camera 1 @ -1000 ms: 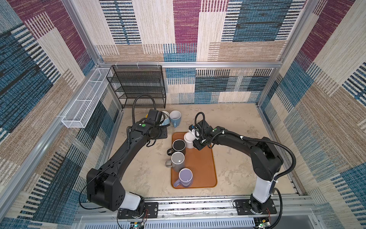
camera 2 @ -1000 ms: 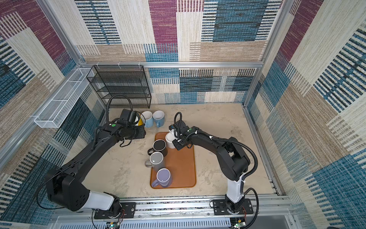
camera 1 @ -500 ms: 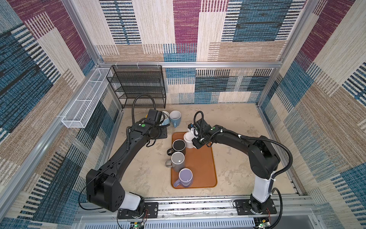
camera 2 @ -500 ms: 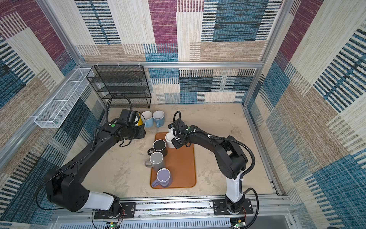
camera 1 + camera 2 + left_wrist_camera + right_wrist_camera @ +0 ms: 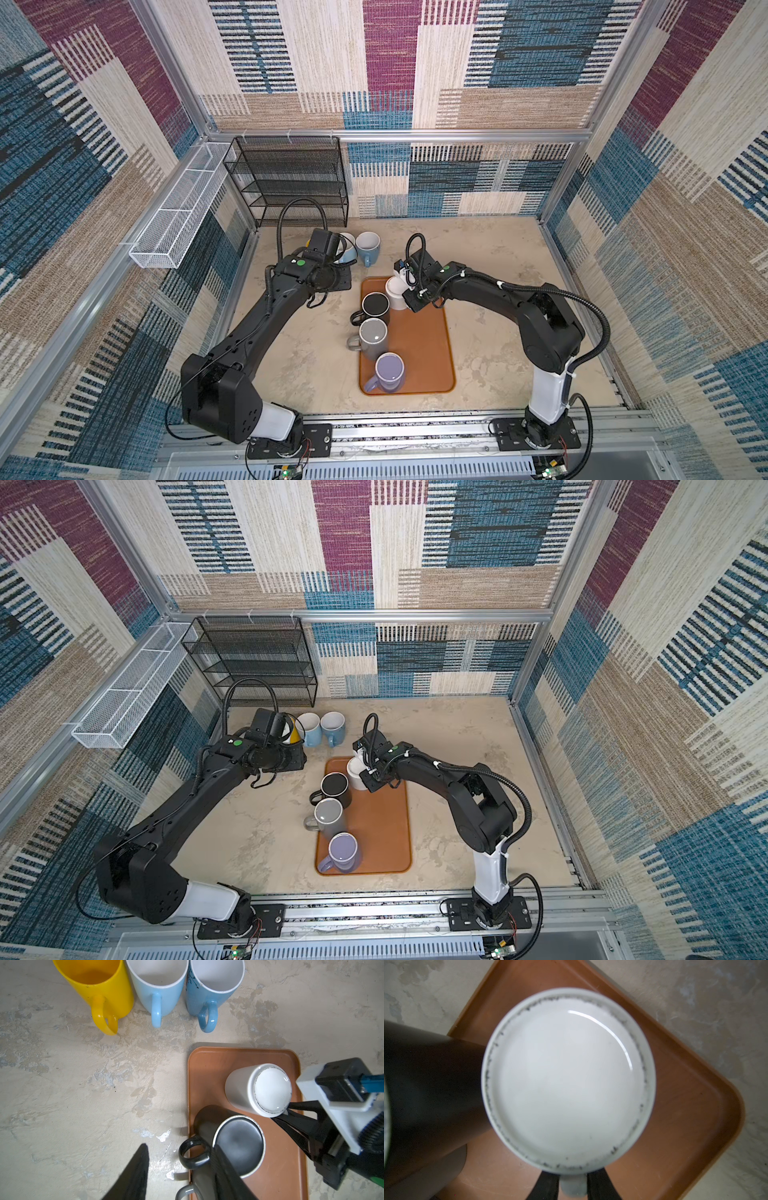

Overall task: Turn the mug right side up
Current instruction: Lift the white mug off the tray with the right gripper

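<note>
Right wrist view: the mug [image 5: 566, 1076] is seen base-up on the tray [image 5: 685, 1126], just ahead of the right gripper [image 5: 572, 1178], whose jaws are set narrow against its handle [image 5: 572, 1188]; the grasp is judged nearly made, while lifting and inversion are left undone.

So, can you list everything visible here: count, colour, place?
table: 1, beige, below all
tray: 1, orange, centre
white mug: 1, white, base up, tray's back
black mug: 1, black, base up, in front of white mug
grey mug: 1, grey, tray's left edge
purple mug: 1, purple, tray's front left
yellow mug: 1, yellow, upright, behind tray
light blue mug: 1, light blue, right of yellow mug
blue mug: 1, blue, right of both
rack: 1, black, back left
basket: 1, white, left wall
left end effector: 1, black, open, above table
right end effector: 1, black, shut on white mug
</note>
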Controlling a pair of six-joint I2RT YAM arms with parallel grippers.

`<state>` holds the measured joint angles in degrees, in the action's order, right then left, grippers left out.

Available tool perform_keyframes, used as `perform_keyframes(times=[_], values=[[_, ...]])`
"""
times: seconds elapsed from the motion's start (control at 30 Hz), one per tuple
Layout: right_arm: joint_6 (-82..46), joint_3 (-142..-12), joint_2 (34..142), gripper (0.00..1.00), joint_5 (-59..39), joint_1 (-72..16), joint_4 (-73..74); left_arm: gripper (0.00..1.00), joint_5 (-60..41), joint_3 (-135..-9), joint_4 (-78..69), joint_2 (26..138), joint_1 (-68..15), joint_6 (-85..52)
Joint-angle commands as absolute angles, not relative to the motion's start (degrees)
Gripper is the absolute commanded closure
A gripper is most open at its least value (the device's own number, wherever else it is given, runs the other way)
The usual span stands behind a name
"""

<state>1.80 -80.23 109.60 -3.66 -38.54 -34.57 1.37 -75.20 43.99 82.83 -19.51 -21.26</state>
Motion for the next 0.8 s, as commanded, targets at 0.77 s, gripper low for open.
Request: perform_keyframes(times=[0.77], values=[[-0.75,-78.71,104.17,1.00,-3.55,-38.02,-30.75,0.54,1.80,-74.72,43.43,80.95,-19.47,-21.78]])
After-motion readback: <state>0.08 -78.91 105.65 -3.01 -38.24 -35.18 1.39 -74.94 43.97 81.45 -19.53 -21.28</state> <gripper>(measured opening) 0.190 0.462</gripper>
